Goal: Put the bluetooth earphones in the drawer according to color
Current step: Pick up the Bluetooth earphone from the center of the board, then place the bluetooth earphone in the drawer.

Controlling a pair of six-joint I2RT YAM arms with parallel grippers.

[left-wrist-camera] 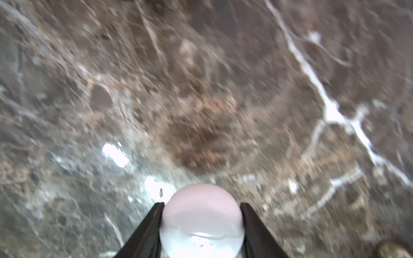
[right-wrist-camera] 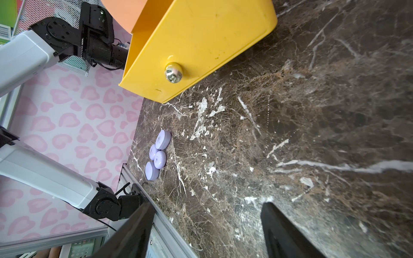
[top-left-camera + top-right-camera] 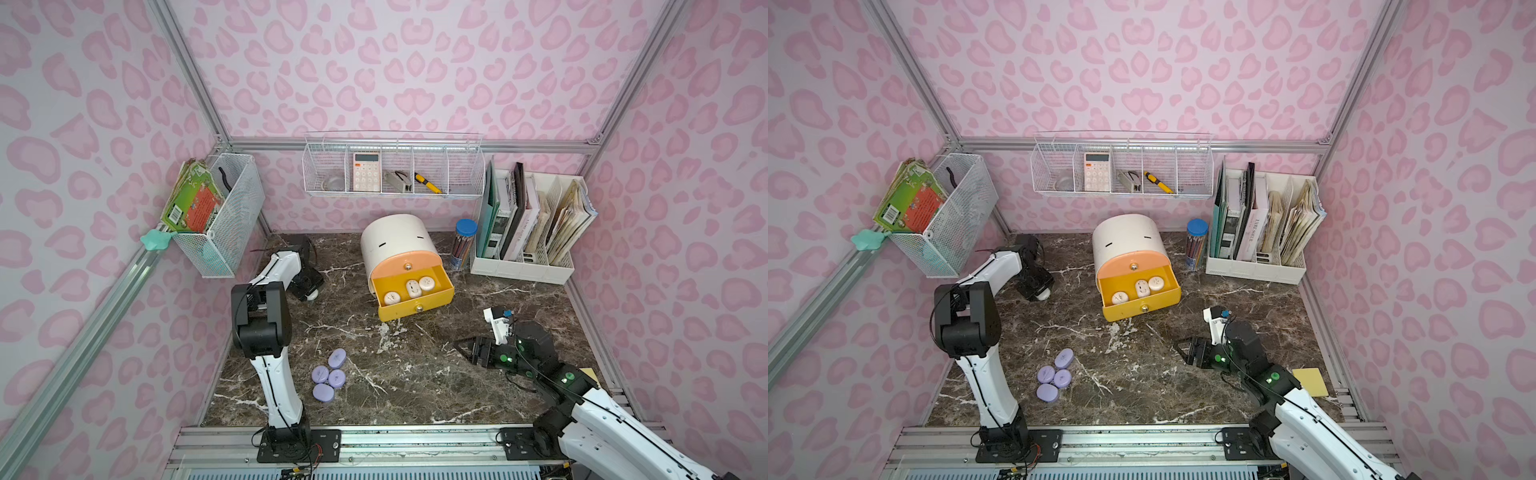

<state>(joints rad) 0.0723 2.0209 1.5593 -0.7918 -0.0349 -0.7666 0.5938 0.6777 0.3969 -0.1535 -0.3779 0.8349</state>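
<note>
Your left gripper [image 1: 202,203] is pinching a white earphone case [image 1: 201,223] between its two black fingers [image 1: 147,232], low over the marble table [image 3: 415,374] and to the robot's left of the cabinet [image 3: 390,237]. The wrist view is blurred, so you cannot tell whether the case touches the table. The cabinet's yellow drawer [image 3: 399,311] is pulled out toward the robot, under the closed peach drawer front [image 3: 399,268]. Three white earphone cases [image 3: 413,288] lie in a row inside it. Your right gripper [image 2: 207,204] is spread with nothing between its fingers. It hovers in front of the cabinet on the robot's right, pointing across the table below the yellow drawer's knob [image 2: 173,72]. Four lavender earphone cases [image 3: 337,378] sit clustered and touching on the table, well in front of the cabinet on the left-arm side.
</note>
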